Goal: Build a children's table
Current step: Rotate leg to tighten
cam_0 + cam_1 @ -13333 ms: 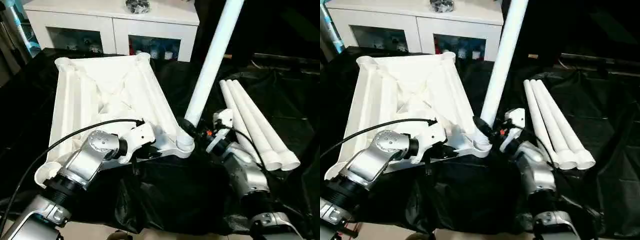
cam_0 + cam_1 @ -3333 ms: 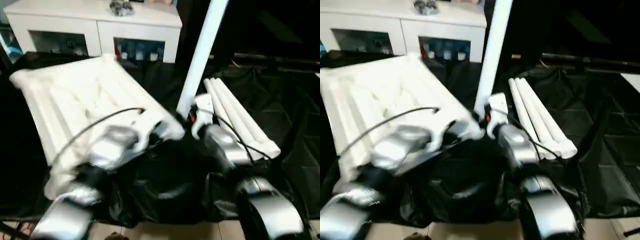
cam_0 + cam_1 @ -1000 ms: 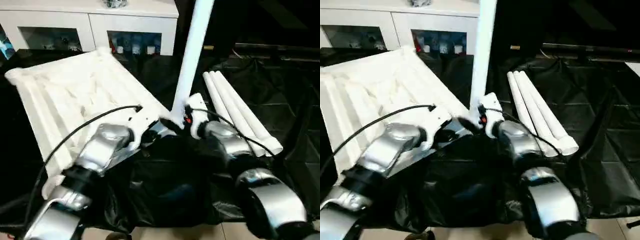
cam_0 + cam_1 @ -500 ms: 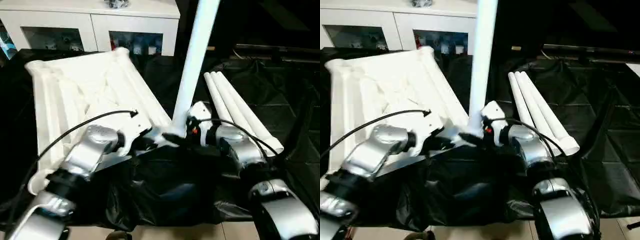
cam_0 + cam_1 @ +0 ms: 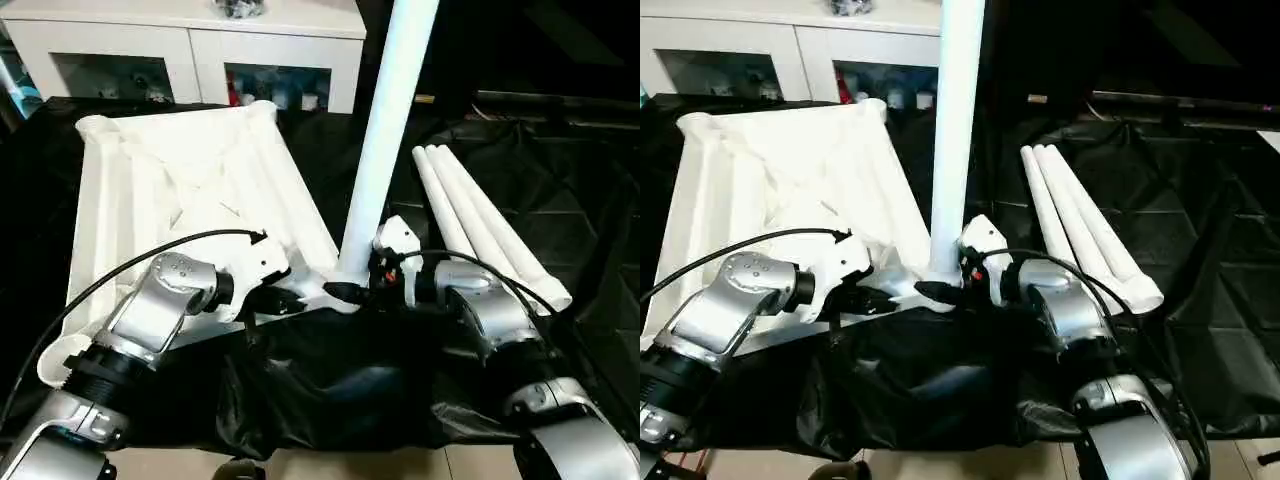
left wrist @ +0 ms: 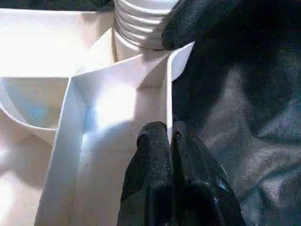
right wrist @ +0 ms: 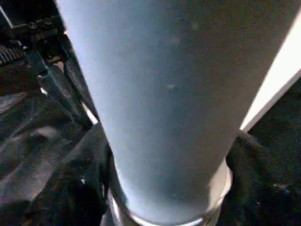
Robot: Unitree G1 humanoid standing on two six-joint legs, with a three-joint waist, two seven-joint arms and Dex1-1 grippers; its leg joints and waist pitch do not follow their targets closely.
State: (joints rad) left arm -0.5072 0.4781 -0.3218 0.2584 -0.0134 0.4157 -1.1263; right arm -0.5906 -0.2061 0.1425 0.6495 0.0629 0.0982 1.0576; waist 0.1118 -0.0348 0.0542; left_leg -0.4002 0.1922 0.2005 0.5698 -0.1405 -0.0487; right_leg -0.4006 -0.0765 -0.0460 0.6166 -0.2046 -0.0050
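The children's table top [image 5: 190,190] lies upside down on the black cloth, its ribbed underside facing up. One white leg [image 5: 385,130] stands almost upright in the near right corner socket; its ridged end [image 6: 141,23] shows in the left wrist view. My left gripper [image 5: 290,300] is shut on the near rim [image 6: 168,94] beside that socket, one finger on each side of the thin wall. My right gripper [image 5: 350,292] reaches in from the right and is shut on the leg's base, whose shaft [image 7: 169,94] rises between its fingers.
Three more white legs [image 5: 480,220] lie side by side on the cloth to the right of my right arm. A white cabinet [image 5: 200,45] with glass doors stands behind the table top. The black cloth [image 5: 330,380] hangs in folds over the near edge.
The table top's far end has swung to the right, so it lies squarer to me. My right gripper has opened and gone around the leg's base. My left gripper keeps its hold on the rim.
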